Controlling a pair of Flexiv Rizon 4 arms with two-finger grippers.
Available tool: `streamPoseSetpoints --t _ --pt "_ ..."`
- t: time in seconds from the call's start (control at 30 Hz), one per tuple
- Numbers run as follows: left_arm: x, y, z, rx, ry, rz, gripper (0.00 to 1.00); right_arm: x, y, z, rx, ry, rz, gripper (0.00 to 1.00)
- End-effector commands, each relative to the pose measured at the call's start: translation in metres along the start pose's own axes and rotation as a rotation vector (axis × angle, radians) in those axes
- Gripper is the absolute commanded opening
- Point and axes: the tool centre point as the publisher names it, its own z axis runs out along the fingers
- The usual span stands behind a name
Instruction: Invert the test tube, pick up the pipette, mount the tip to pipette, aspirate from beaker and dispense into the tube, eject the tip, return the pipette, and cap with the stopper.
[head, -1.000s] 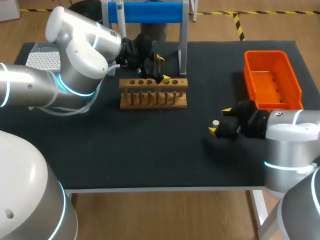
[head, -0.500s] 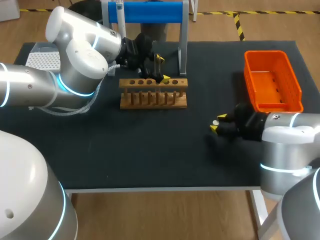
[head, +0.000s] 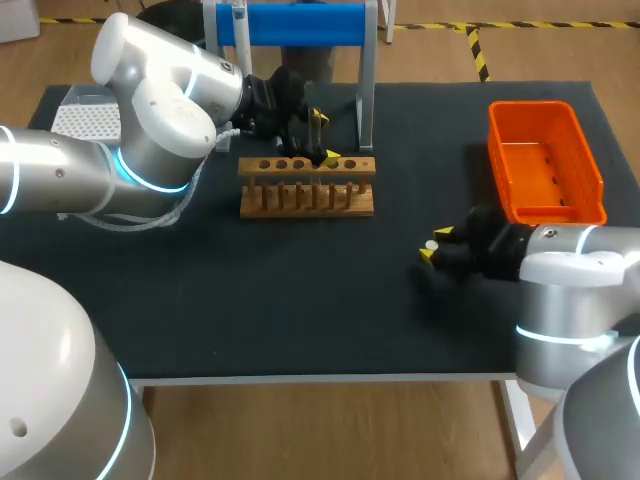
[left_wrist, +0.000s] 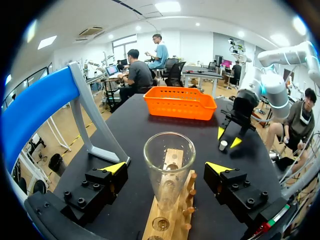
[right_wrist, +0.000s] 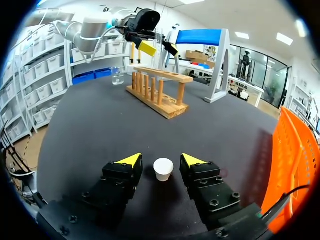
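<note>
The right pincer (right_wrist: 161, 161) sits low on the surface (right_wrist: 90, 130), fingers apart either side of the white stopper (right_wrist: 163, 169). I'd centre it, close gently and lift straight. The left pincer (left_wrist: 166, 168) stands spread around the upright test tube (left_wrist: 168, 150) in its wooden rack (left_wrist: 165, 227).

The right gripper (head: 435, 245), right of centre in the head frame, is narrowed around the white stopper (head: 430, 244): its yellow tips are drawn closer together, and the right arm (head: 560, 275) is shifted slightly leftward.
</note>
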Motion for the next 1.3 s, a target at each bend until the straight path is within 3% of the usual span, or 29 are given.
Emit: streamPoseSetpoints --t 0.03,0.97,1.2,1.23,1.27,1.3 --pt "-0.0014 -0.0002 -0.0001 -0.002 0.005 -0.001 1.00 0.0004 -0.0012 0.0024 0.006 0.001 0.001 0.50" --pt "-0.0014 -0.0002 -0.0001 -0.002 0.005 -0.001 1.00 -0.0018 -0.0021 0.0050 0.011 0.000 0.011 0.39" --pt "-0.0014 -0.0002 -0.0001 -0.002 0.005 -0.001 1.00 -0.0020 -0.0025 0.0052 0.012 -0.001 0.015 0.21" --pt "-0.0014 -0.0002 -0.0001 -0.002 0.005 -0.001 1.00 -0.0021 -0.0026 0.0053 0.013 -0.001 0.016 0.14" --pt "-0.0014 -0.0002 -0.0001 -0.002 0.005 -0.001 1.00 -0.0021 -0.0027 0.0053 0.014 -0.001 0.016 0.00" --pt "-0.0014 -0.0002 -0.0001 -0.002 0.005 -0.001 1.00 -0.0022 -0.0029 0.0054 0.015 -0.001 0.017 0.00"
